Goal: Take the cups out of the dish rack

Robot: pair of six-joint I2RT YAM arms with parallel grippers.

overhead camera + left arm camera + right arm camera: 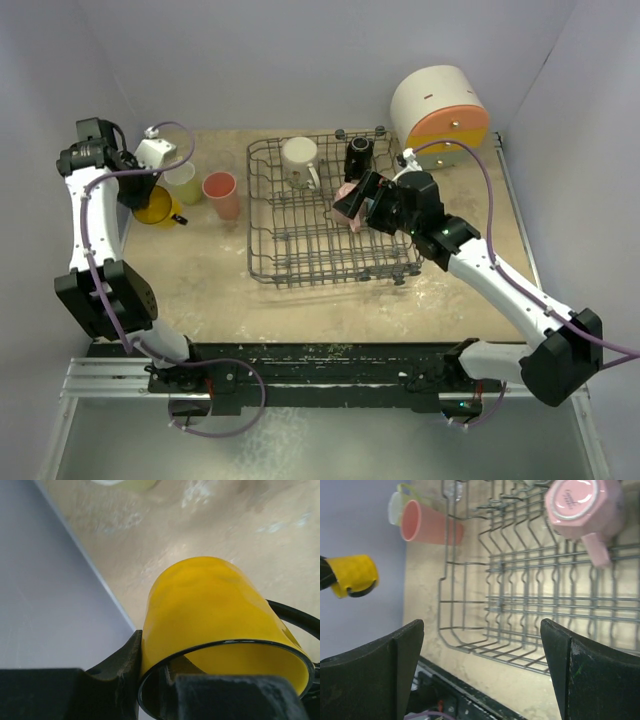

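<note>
**Top external: three cups out, three left in the rack [300,250]**

Left of centre on the table [200,290] stand the green cup [183,183] and the salmon cup [222,195], both outside the rack. Just beside them, at the left edge of the frame, the left gripper [145,192] is clamped on the yellow mug [157,208]. The left wrist view shows one finger inside the rim and one outside, with the mug held roughly upright over the table near the wall. It is clear of the table, so I count it as out but not yet set down.

Three cups are in the rack. The cream mug [300,160] and black cup [358,155] sit along its far side, toward upper centre. The pink mug [345,207] sits bottom up at its right side. The right gripper [368,200] hangs just beside the pink mug, jaws wide apart with nothing between them, so that mug looks likely to go next. Of the cups in sight, about half are unloaded.
</note>
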